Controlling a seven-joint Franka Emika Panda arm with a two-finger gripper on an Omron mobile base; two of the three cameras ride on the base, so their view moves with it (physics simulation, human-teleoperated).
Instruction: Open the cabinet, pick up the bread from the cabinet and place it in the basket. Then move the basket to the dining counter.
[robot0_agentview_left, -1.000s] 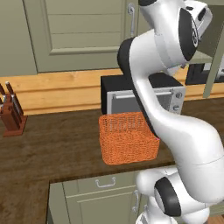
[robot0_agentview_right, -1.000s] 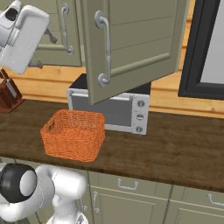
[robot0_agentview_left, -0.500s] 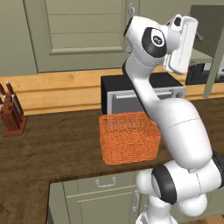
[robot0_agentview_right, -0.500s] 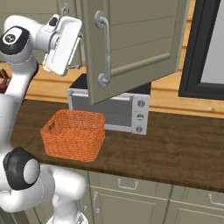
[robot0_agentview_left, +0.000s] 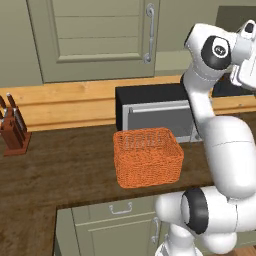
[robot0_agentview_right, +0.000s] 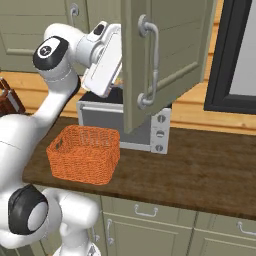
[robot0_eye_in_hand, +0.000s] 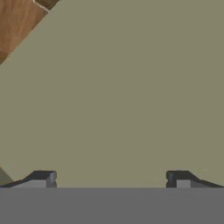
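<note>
Left base view: wicker basket (robot0_agentview_left: 147, 156) sitting center frame on the dark worktop (robot0_agentview_left: 60, 165), right in front of the microwave (robot0_agentview_left: 155, 112). Cabinet (robot0_agentview_left: 95, 37) across the top, this door shut, handle at upper middle. Knife block (robot0_agentview_left: 12, 127) far left. Hand up at the right edge, fingers cut off there.

Right base view: other cabinet door (robot0_agentview_right: 165, 60) swung out, center top, hanging over the microwave. Hand parked just left of its edge. No bread visible anywhere yet.

Hand view: gripper (robot0_eye_in_hand: 111, 178) spread wide, nothing between the tips, just flat grey-green panel close ahead, sliver of wood at upper left.

Risks, guessing here: could clip the open door's edge on the way inside, since the wrist sits so close. Might knock the bread deeper or graze the microwave below. Reaching blind also not great.
</note>
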